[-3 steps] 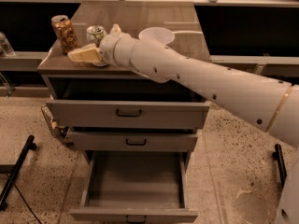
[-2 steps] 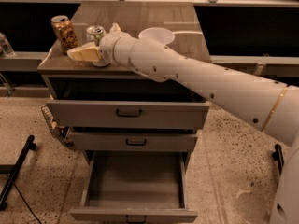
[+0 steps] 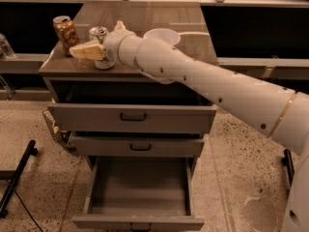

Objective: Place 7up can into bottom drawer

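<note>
Two cans on our desk (image 3: 145, 18): our claw (image 3: 79, 51) is up against the 7up can (image 3: 98, 33), at 3 o'clock of the brown can (image 3: 65, 33). We are not gripping yet. Bottom drawer (image 3: 140, 222) gapes at 6 o'clock, open to take the can.

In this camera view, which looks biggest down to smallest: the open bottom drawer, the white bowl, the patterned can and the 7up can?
1. Bottom drawer, by far.
2. White bowl.
3. Patterned can and 7up can: alike, unranked, since the gripper on the cabinet top covers part of the 7up can.
</note>
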Controlling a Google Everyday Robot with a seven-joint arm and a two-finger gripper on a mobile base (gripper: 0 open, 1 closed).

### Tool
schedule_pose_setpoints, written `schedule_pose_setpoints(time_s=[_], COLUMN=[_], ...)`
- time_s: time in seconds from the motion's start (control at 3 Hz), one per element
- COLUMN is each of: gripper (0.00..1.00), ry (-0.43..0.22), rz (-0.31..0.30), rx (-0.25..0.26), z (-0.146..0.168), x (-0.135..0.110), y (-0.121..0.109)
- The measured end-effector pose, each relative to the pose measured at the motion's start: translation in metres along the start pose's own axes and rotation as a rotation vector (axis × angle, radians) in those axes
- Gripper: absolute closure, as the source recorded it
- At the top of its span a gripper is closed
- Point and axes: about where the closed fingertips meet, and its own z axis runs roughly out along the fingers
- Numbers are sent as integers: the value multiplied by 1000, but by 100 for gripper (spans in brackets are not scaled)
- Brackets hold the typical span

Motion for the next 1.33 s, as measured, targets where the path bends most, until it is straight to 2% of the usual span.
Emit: schedule_pose_setpoints(time_s=[0.33,1.0,1.33], gripper=[18,64,87], ry=[6,34,47], rz=[4,-2,27], rx=[0,-5,-21], z=[-1,2,-4], x=[1,0,1], y=[-1,3,2])
